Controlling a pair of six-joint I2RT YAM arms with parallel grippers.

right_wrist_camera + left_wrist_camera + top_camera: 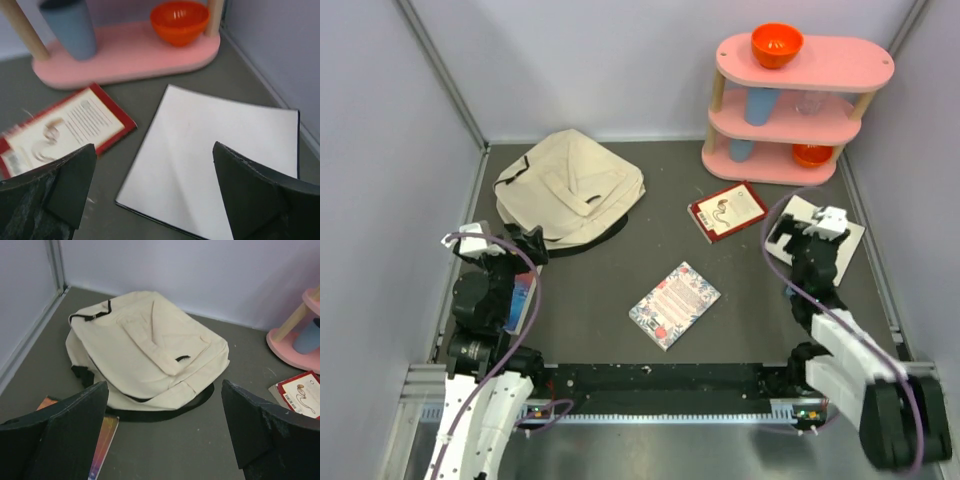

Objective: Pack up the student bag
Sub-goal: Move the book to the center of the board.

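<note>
We've got the student bag (570, 187) lying flat at the far left, flap down, contents hidden. Far right, the pink shelf (860, 62) carries an orange bowl (777, 44) on top and blue cups (761, 104) below. On the open table (620, 270) between them lies a floral book (674, 305). The left gripper (165, 405) faces the bag, jaws wide, empty. The right gripper (152, 170) hovers over a white book (215, 165), jaws wide too.

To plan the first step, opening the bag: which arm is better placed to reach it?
Left. The open left gripper faces the student bag just ahead; the open right gripper hangs over a white book, well away from it.
</note>
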